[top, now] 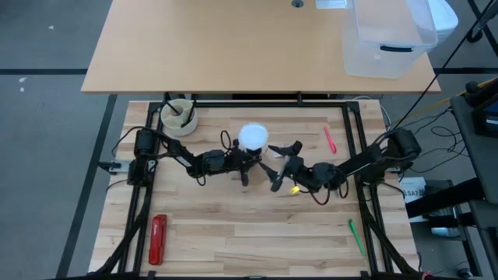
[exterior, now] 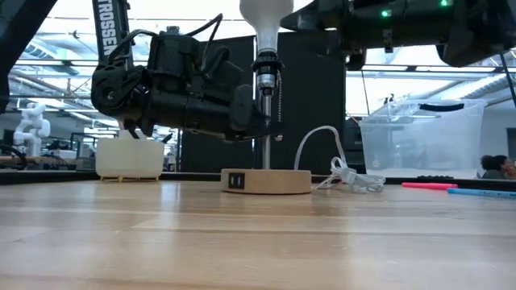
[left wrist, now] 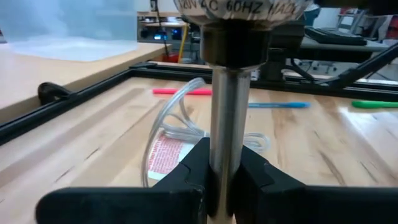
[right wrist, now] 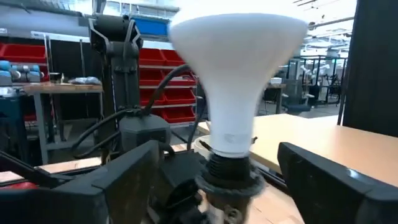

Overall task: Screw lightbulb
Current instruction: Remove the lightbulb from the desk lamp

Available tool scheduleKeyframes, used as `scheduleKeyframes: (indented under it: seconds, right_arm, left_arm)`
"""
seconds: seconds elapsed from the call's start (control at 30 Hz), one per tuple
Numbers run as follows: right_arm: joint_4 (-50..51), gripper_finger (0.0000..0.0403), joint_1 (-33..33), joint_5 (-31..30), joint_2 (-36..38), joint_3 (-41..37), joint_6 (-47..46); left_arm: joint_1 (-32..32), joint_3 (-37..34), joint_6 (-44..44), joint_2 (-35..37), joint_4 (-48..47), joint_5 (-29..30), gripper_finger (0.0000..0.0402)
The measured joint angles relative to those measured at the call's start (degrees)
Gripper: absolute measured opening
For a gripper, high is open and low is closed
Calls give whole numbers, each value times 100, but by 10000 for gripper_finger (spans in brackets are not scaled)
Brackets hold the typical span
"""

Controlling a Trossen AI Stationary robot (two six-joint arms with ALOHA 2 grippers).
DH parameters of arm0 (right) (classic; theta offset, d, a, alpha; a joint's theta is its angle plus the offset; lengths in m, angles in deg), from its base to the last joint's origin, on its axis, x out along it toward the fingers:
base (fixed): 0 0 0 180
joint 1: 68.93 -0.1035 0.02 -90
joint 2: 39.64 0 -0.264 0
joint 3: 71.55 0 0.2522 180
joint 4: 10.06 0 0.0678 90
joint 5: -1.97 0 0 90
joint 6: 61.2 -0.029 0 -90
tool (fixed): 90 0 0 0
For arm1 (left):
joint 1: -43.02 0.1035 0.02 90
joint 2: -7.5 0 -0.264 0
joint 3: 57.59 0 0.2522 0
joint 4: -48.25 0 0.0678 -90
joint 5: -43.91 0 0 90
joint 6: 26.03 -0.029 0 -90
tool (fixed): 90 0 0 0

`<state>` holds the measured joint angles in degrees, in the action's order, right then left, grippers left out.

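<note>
A lamp stands mid-table: a round wooden base (exterior: 266, 181), a thin metal post (exterior: 266, 145) and a black socket (exterior: 267, 71). The white lightbulb (top: 253, 138) sits upright in that socket, its dome (right wrist: 239, 74) on top. My left gripper (exterior: 260, 121) comes from the table's left and is shut on the post below the socket. My right gripper (top: 280, 163) is open just to the right of the lightbulb. In its wrist view the fingers (right wrist: 127, 180) stand on either side of the bulb's neck, and I see no touch. My left gripper pinches the lamp's metal post (left wrist: 222, 155) between its two fingers, a little below the socket (left wrist: 236, 37). The fingers come in about level from the table's left and lie across the upright post. The lamp stands on its wooden base on the table.
A white cable (exterior: 339, 173) coils beside the base. A white tub (top: 179, 117) stands far left, and a red tool (top: 158, 238) lies near left. A pink pen (top: 330, 140) and a green pen (top: 355, 237) lie on the right. A clear bin (top: 389, 35) is beyond the black frame rail (top: 264, 102).
</note>
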<state>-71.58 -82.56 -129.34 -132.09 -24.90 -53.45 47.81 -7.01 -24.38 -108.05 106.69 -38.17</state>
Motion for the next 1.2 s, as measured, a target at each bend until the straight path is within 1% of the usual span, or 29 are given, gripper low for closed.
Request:
scheduleKeyframes:
  seconds: [0.17,0.27,0.3,0.33,0.43,0.47,0.57,0.8,1.0,1.1,1.2]
  right_arm:
    - [346,305,3,-212,-392,672,413]
    - [591,301,0,-1159,-555,1062,773]
    - [674,300,2,-1331,-597,1113,861]
    - [746,300,6,-1367,-635,1157,887]
    - [765,300,17,-1081,-710,1261,686]
    - [773,300,15,-1081,-725,1293,578]
    - [847,300,44,-1400,-810,1353,442]
    - [838,299,190,-1388,-817,1353,144]
    - [904,299,295,-1037,-817,1353,-15]
    - [1105,289,358,-927,-817,1353,-172]
    - [1156,262,400,-866,-815,1353,-260]
  left_arm:
    - [0,53,-1,-2,-24,109,41]
    - [2,63,-3,-2,-31,169,41]
    - [2,63,-3,-4,-34,179,41]
    - [2,63,-3,-4,-33,180,41]
    - [2,63,-5,-4,-46,182,41]
    - [2,63,-5,-4,-46,184,41]
    - [2,65,-5,-2,-42,213,41]
    - [2,66,56,-2,-42,221,41]
    - [7,66,61,-2,-46,262,41]
    - [9,66,63,-2,-46,263,41]
    - [9,66,63,-2,-46,263,41]
